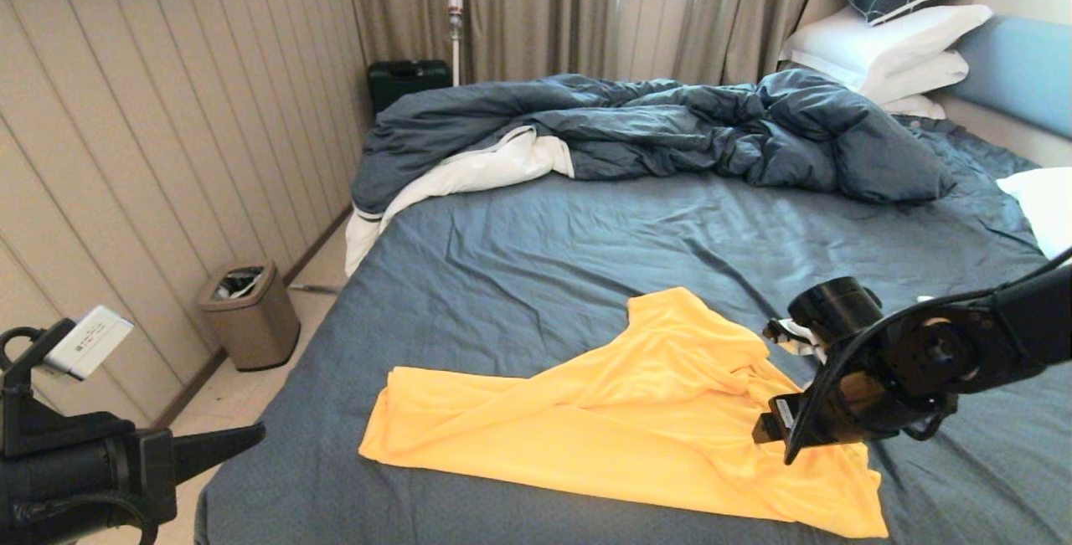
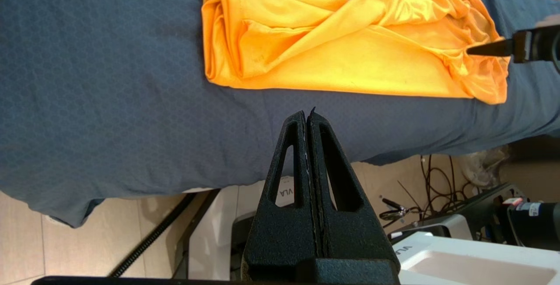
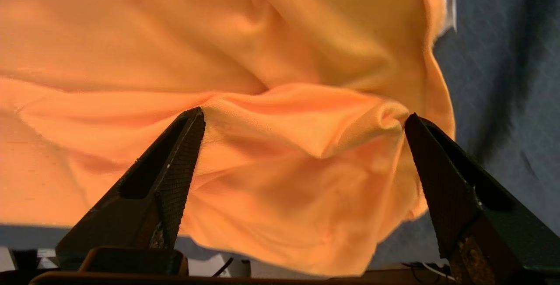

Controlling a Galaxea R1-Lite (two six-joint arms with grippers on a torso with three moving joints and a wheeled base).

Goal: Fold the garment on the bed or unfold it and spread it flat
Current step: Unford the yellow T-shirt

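Shirt (image 1: 603, 411) lies bunched and partly folded on the near side of the bed (image 1: 586, 227). Right gripper (image 3: 302, 123) is spread wide, its fingers straddling a raised ridge of cloth, likely lined up to pinch it. Left gripper (image 2: 308, 116) is pressed closed, empty, parked off the bed's near-left corner.

The garment (image 1: 620, 411), a plain bright yellow T-shirt of thin smooth cloth, is lying crumpled and partly doubled over itself near the foot edge of the bed (image 1: 536, 260), its folds bunching toward the robot's right, on the wrinkled dark blue-grey sheet.
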